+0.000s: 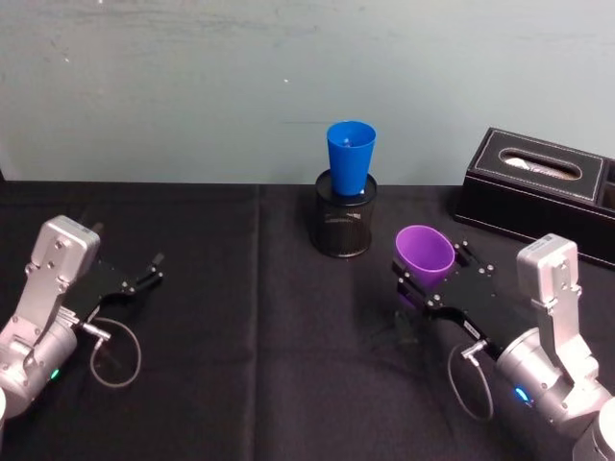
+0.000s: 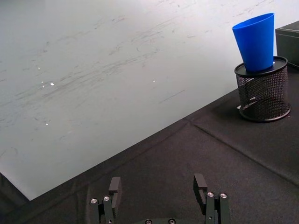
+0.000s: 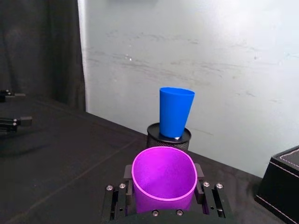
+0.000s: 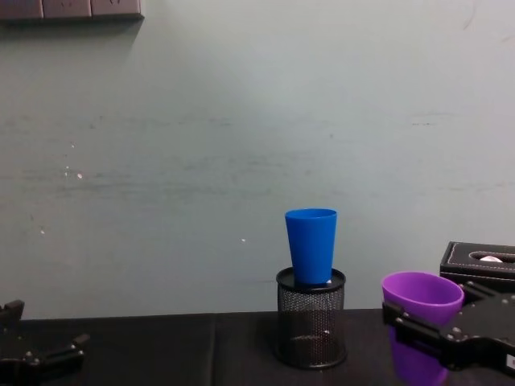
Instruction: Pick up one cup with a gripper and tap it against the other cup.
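Observation:
The purple cup (image 1: pixel 425 253) is upright and lifted off the table, with my right gripper (image 1: pixel 430 281) shut on its sides; its open rim shows close up in the right wrist view (image 3: pixel 163 178) and at the right in the chest view (image 4: pixel 422 296). The blue cup (image 1: pixel 350 157) stands upright on the flat top of an upside-down black mesh pen holder (image 1: pixel 343 223), behind and left of the purple cup with a gap between them (image 3: pixel 175 111) (image 4: pixel 311 244). My left gripper (image 1: pixel 151 270) rests open at the table's left side, holding nothing (image 2: pixel 159 189).
A black tissue box (image 1: pixel 535 188) sits at the back right, close behind my right arm. The black cloth-covered table (image 1: pixel 240 365) meets a pale wall just behind the pen holder.

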`<action>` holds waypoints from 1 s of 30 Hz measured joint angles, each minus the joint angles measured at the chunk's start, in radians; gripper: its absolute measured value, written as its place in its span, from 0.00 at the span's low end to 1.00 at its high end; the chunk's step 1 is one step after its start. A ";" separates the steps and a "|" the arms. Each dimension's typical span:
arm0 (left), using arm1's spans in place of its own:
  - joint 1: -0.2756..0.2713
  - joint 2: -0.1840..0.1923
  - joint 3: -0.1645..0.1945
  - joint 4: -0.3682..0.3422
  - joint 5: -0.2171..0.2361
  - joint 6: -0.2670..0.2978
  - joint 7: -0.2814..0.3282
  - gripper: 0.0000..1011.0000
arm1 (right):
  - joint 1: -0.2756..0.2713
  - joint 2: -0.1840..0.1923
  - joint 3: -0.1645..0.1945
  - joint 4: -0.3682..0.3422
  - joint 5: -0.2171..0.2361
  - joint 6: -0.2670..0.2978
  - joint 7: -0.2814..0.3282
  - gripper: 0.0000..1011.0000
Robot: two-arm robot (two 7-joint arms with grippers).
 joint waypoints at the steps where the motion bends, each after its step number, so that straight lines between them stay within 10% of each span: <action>1: 0.000 0.000 0.000 0.000 0.000 0.000 0.000 1.00 | 0.003 -0.001 -0.001 0.003 0.002 -0.003 0.002 0.72; 30: 0.000 0.000 0.000 0.000 0.000 0.000 0.000 1.00 | 0.144 -0.011 -0.012 0.168 0.020 -0.068 0.061 0.72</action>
